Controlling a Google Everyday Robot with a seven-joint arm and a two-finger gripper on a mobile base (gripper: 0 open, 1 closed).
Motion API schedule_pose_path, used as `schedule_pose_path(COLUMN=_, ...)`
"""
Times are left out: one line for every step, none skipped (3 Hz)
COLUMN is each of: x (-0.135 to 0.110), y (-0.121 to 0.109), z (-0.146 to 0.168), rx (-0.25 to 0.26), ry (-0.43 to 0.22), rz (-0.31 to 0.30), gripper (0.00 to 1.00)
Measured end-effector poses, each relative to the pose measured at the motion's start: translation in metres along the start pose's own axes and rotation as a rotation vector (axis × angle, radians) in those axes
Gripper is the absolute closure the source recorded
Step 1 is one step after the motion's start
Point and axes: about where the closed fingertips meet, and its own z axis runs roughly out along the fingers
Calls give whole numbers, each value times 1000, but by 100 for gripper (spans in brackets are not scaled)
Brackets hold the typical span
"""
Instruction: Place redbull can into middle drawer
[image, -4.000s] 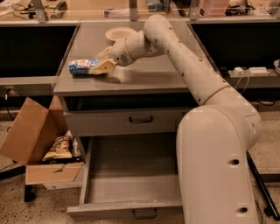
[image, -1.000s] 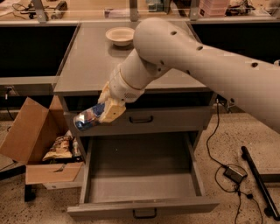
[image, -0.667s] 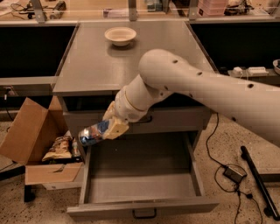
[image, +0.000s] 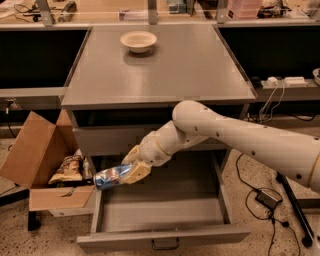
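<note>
Hovering over the left rear corner of the middle drawer (image: 165, 214) — the gripper (image: 131, 173) is clenched on the redbull can (image: 110, 177), held lying sideways. Drawer is pulled open — a bowl (image: 138, 40) is seen well behind and above it.

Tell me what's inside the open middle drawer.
The middle drawer's grey tray shows nothing lying in it. The gripper holds the redbull can over its left rear corner. The arm covers part of the rear, so that patch is unseen.

No legible text found; none readable on can (image: 110, 177) gripped by gripper (image: 131, 173) above drawer (image: 165, 214), left side.
</note>
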Motion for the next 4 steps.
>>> schedule_pose_path(x=13, y=1, z=14, rx=-32, ry=-22, rz=16, gripper=100)
schedule_pose_path(x=16, y=-1, z=21, rx=-23, ry=12, rz=43, gripper=100)
schedule_pose_path(x=46, y=3, z=45, rx=7, ry=104, rz=124, gripper=100)
schedule_pose_path(x=90, y=22, z=76, rx=72, ry=177, rz=285, gripper=100)
